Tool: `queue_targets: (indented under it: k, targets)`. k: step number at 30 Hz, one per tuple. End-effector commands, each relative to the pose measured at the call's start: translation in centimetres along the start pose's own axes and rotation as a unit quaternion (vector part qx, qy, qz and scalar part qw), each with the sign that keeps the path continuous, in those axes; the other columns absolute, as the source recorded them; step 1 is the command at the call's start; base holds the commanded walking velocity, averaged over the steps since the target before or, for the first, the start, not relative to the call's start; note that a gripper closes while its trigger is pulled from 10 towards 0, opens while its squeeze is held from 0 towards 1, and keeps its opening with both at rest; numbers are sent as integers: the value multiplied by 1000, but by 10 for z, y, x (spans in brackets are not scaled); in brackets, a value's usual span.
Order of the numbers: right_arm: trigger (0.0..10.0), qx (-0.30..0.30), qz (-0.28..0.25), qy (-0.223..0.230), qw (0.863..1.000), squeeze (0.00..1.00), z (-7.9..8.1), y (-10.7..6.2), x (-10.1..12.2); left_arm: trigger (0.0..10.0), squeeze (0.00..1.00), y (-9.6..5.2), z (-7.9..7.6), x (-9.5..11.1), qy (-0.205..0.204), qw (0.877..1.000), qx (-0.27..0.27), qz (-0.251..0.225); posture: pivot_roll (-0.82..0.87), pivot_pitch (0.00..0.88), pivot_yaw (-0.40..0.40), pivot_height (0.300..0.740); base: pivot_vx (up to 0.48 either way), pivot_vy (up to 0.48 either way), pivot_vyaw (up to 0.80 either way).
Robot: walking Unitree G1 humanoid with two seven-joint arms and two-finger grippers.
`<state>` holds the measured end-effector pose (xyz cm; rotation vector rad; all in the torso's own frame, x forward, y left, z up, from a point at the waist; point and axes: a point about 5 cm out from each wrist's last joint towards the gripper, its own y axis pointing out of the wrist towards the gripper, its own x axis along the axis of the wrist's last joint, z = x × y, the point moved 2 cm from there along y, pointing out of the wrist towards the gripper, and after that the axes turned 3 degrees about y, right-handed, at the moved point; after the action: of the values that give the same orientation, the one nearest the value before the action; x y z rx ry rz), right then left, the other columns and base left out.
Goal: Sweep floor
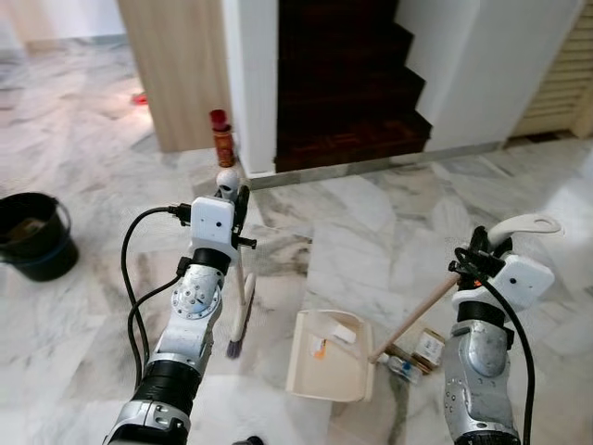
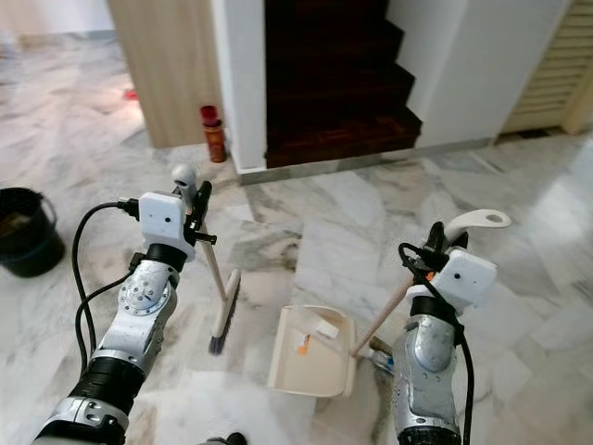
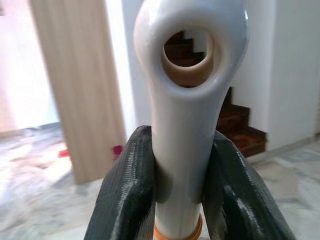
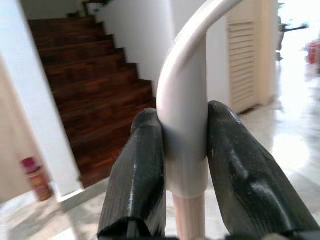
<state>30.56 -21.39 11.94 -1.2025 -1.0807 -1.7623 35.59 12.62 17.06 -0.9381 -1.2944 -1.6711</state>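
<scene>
Left hand (image 3: pixel 180 200) grips broom (image 1: pixel 243 278); right hand (image 4: pixel 185 170) grips dustpan (image 1: pixel 331 355) holding scraps (image 1: pixel 335 336).

1. Bright, even daylight; the marble floor (image 1: pixel 371 213) shines with soft glare.
2. The stairwell (image 1: pixel 347 83) at upper centre is dark.
3. Wrist-view backgrounds are soft; overexposed glow at the right wrist view's right edge.
</scene>
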Motion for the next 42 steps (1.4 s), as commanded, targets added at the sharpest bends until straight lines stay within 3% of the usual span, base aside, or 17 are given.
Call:
queue_targets:
  k: [1, 15, 42]
  targets:
    - [10000, 5, -25, 10, 1000, 0, 3, 4, 12, 10000, 0, 4, 1, 13, 6, 1000, 0, -25, 46, 26, -26, 740, 0, 0, 506]
    - [10000, 4, -19, 19, 1000, 0, 3, 5, 11, 10000, 0, 3, 4, 10, 3, 1000, 9, -15, 48, 52, -35, 740, 0, 58, 36]
    - [10000, 11, -10, 29, 999, 0, 4, 6, 12, 10000, 0, 0, 7, 9, 5, 1000, 21, -6, 50, 74, -50, 740, 0, 415, 0]
